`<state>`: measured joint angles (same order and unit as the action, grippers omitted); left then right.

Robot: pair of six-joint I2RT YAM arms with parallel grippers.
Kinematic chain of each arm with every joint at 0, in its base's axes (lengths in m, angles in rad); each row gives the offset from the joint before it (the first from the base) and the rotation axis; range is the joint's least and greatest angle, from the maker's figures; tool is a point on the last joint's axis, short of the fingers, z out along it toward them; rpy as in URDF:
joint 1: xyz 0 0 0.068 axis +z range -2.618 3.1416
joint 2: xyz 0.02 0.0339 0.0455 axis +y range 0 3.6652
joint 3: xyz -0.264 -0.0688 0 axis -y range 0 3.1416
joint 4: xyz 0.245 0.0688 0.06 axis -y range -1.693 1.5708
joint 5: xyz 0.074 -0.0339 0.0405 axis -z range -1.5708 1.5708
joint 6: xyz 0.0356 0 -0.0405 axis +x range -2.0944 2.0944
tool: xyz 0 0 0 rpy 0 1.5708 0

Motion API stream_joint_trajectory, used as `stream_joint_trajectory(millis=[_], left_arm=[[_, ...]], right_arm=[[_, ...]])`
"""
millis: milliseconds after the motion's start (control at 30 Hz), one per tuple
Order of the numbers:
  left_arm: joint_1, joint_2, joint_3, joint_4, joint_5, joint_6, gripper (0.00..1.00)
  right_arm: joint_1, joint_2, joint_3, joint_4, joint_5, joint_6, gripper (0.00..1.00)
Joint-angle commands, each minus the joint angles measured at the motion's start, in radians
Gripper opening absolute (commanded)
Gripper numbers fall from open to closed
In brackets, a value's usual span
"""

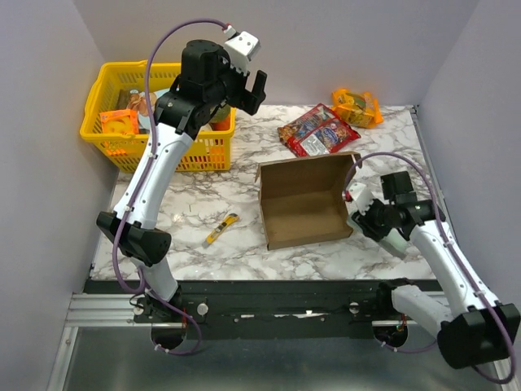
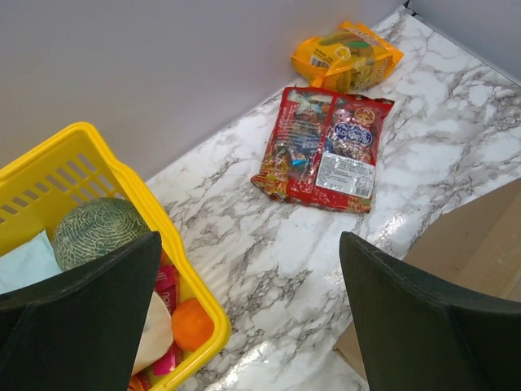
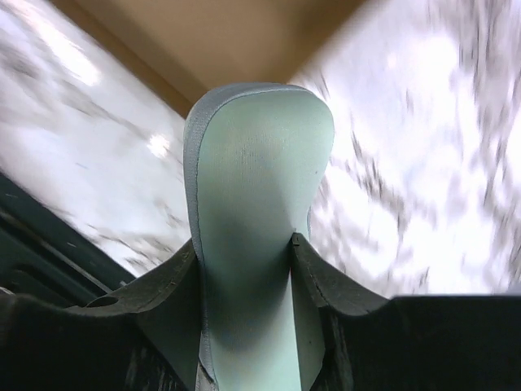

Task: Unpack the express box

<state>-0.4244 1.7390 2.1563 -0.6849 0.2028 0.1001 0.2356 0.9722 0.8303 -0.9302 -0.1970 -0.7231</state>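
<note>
From above, the express box (image 1: 304, 201) is lying open at the middle of the marble table (image 1: 203, 195), its lid standing up along the far side. The left gripper (image 1: 244, 88) is hanging raised at upper centre, by the right end of a yellow basket (image 1: 102, 130) sitting in the upper left. A red snack packet (image 1: 317, 130) and an orange packet (image 1: 358, 107) are lying above and to the right of the box; a yellow utility knife (image 1: 221, 230) is lying to its lower left. The right gripper (image 1: 383, 221) is sitting just beside the box's right edge.

In the left wrist view, the black fingers (image 2: 423, 326) are standing wide apart with nothing between them. A melon (image 2: 94, 232) and an orange (image 2: 191, 324) are showing in the basket, and a box corner is showing at the lower right.

The right wrist view is blurring: a pale green pad (image 3: 259, 179) is filling the centre, with cardboard along the top. The jaws are partly apart, closed on the pad.
</note>
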Motion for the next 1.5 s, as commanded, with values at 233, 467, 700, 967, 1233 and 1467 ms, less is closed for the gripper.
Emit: stream_joint_trajectory(millis=[233, 467, 700, 967, 1233, 1467], left_arm=[[0.004, 0.002, 0.004, -0.007, 0.058, -0.002, 0.98], [0.003, -0.018, -0.033, -0.013, 0.067, 0.004, 0.98], [0.003, -0.048, -0.111, -0.024, 0.012, 0.036, 0.98], [0.003, -0.079, -0.2, -0.027, 0.0, 0.035, 0.99], [0.001, -0.088, -0.282, -0.021, -0.026, -0.045, 0.99], [0.035, -0.232, -0.469, 0.044, -0.256, -0.072, 0.99]], right_arm=[[-0.412, 0.368, 0.162, 0.105, -0.128, 0.276, 0.59], [-0.412, 0.369, 0.276, 0.169, -0.063, 0.479, 1.0], [-0.414, 0.356, 0.421, 0.088, 0.253, 0.644, 1.0], [-0.413, 0.249, 0.431, 0.105, 0.239, 0.695, 1.0], [-0.414, 0.158, 0.377, 0.15, 0.265, 0.705, 1.0], [-0.414, 0.194, 0.663, 0.131, 0.245, 0.766, 1.0]])
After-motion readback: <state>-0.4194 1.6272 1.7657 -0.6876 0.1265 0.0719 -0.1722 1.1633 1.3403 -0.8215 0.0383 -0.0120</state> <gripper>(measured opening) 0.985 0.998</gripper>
